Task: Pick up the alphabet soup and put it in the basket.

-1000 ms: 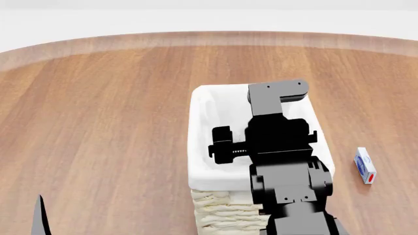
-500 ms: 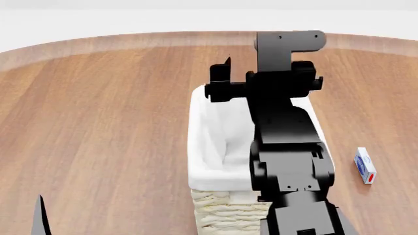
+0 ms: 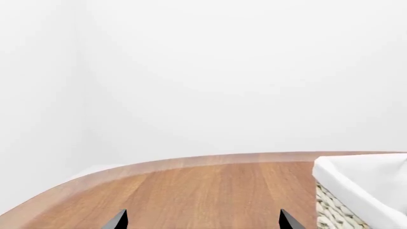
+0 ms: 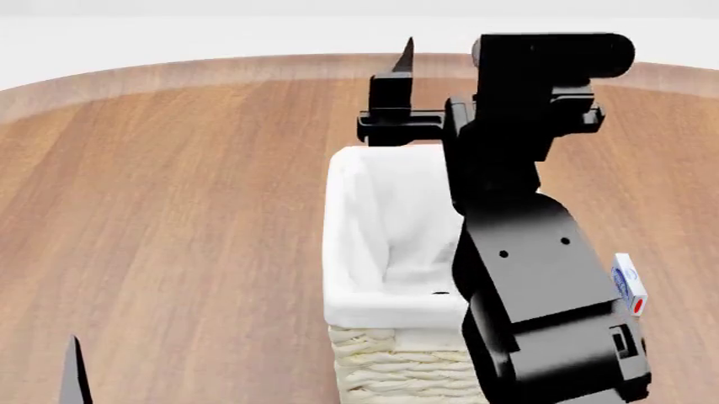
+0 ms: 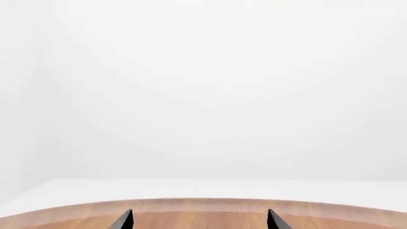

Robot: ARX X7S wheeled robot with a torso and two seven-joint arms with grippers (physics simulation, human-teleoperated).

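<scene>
The alphabet soup does not show in any view. The cream-white wicker basket (image 4: 337, 244) with its white liner stands mid-table in the head view; its corner also shows in the left wrist view (image 3: 356, 191). My right gripper (image 4: 466, 76) is raised above the basket's far end, with one finger (image 4: 405, 63) showing and the other hidden behind the arm. In the right wrist view the right gripper (image 5: 199, 220) is open and empty, facing the table's far edge. My left gripper (image 3: 203, 220) is open and empty, low at the near left, with only a fingertip (image 4: 74, 370) in the head view.
A small white, blue and red box (image 4: 628, 284) lies on the wooden table (image 4: 168, 210) just right of the basket. My right arm (image 4: 540, 286) covers the basket's right side. The table's curved far edge (image 4: 225, 71) meets a white wall.
My right arm has lifted up out of the basket and swung toward its far end, so more of the liner shows. The left gripper and the box have not moved.
</scene>
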